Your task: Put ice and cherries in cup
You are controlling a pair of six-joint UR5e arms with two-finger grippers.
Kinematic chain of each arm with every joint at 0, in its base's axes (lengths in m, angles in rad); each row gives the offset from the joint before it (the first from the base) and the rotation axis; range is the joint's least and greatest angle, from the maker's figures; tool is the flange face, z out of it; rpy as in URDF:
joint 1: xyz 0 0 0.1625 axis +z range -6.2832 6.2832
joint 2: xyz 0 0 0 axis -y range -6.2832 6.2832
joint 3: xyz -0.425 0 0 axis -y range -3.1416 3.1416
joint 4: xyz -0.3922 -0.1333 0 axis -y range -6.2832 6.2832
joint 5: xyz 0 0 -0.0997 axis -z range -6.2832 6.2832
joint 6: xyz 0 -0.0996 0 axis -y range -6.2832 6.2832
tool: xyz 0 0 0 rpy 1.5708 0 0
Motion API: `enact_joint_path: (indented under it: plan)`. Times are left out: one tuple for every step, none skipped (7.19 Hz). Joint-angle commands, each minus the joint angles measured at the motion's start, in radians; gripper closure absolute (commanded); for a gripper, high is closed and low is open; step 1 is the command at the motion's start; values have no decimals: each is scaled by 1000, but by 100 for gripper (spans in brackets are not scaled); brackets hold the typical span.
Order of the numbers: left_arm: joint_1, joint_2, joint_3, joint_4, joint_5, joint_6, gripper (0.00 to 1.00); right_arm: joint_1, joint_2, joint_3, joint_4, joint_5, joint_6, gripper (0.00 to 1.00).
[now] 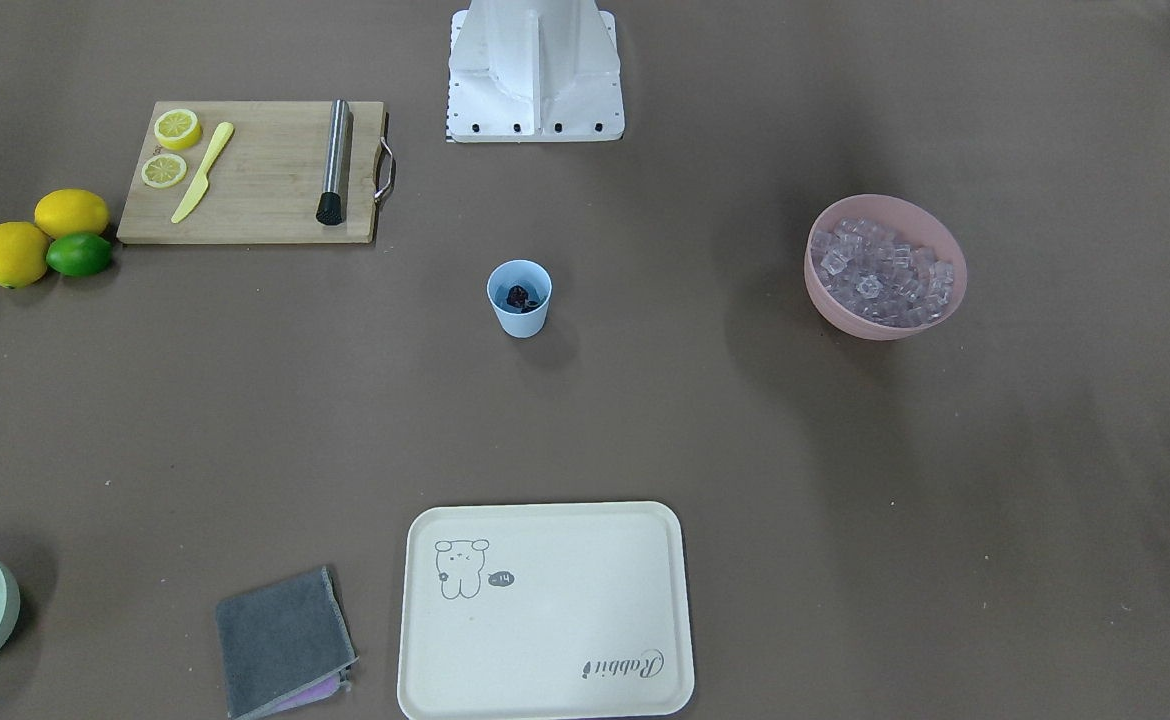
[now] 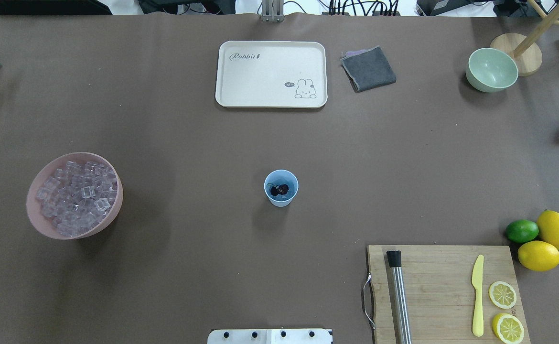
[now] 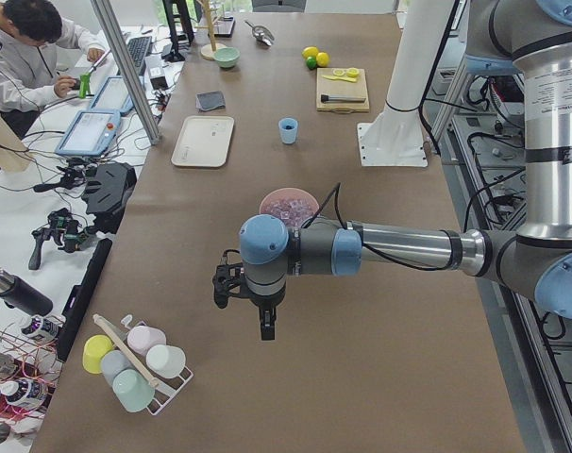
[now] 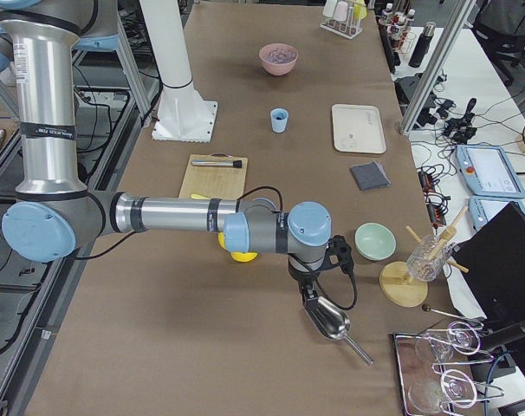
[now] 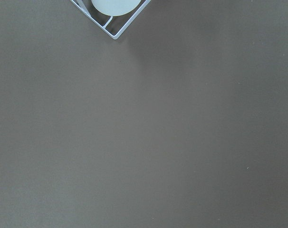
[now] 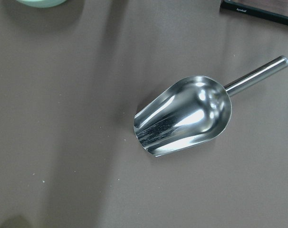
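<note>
The cup [image 2: 280, 202] is light blue, the cherries [image 2: 279, 190] in it dark maroon. The ice [image 2: 76, 198] is clear with a pink tinge, its bowl [image 2: 81, 233] pink. The tray [image 2: 260, 71] is cream with a line-drawn rabbit; the cloth [image 2: 368, 69] grey, the table [image 2: 188, 143] brown, the scoop [image 6: 182, 121] silver.

Dark cherries [image 2: 279, 190] lie in the upright cup [image 2: 282, 202] (ice [image 2: 76, 198] well apart).

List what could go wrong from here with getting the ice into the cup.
1. The scoop lies flat on the table with its thin handle low, so a grasp there may slip.
2. The cup is small and stands free, holding only the cherries. Ice poured from the scoop could miss its mouth or tip it.
3. The pink bowl is filled close to its rim, so digging in may push cubes out.
</note>
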Motion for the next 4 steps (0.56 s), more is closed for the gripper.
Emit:
enact_joint_path:
  plan:
    - [0,5,-2,0,-3,0,2,0,2,1,2,0,0,0]
    - [0,10,-5,-2,-3,0,2,1,3,1,2,-4,0,0]
    - [0,10,-7,-2,-4,-2,2,0,5,1,0,-6,0,0]
    - [0,10,-8,-2,-4,0,2,0,5,4,0,3,3,0]
